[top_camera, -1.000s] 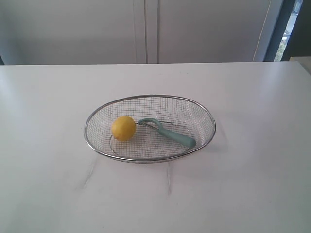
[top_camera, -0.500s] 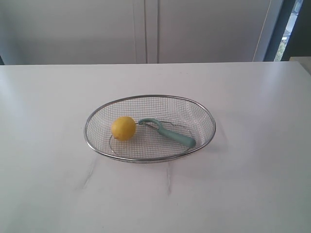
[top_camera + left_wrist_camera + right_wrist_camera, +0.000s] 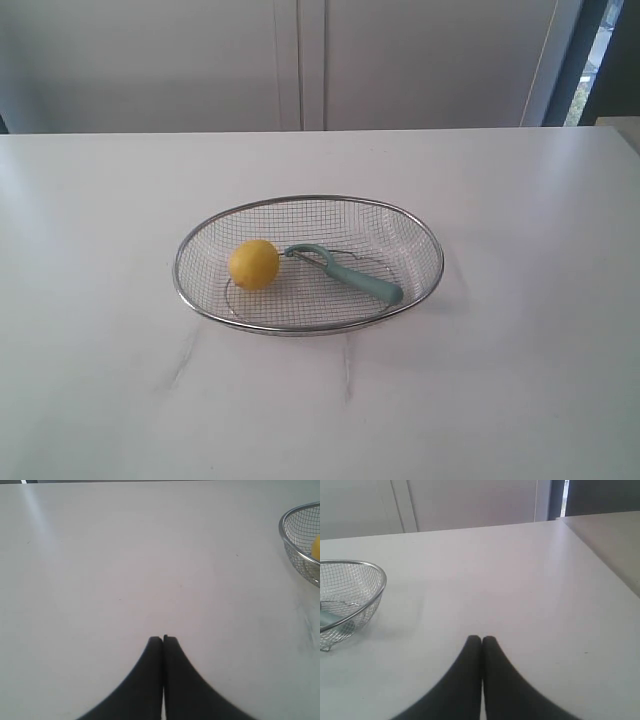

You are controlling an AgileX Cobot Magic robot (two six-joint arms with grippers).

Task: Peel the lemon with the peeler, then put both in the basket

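Exterior view: the lemon (image 3: 254, 264) and the peeler (image 3: 346, 274) lie just beside each other inside the basket (image 3: 310, 198) on the white table (image 3: 520, 380). The left gripper (image 3: 163, 639) and the right gripper (image 3: 481, 639) are pinched closed, empty, away from the basket.

White table (image 3: 520, 380) w/ faint grey streaks near front edge. Pale cabinet doors (image 3: 410, 60) behind; dark upright frame (image 3: 572, 60) far right.

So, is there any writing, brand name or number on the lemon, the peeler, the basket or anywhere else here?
None can be read. No word, number or sign shows in any view: the lemon, the peeler, the basket and the table all look plain.
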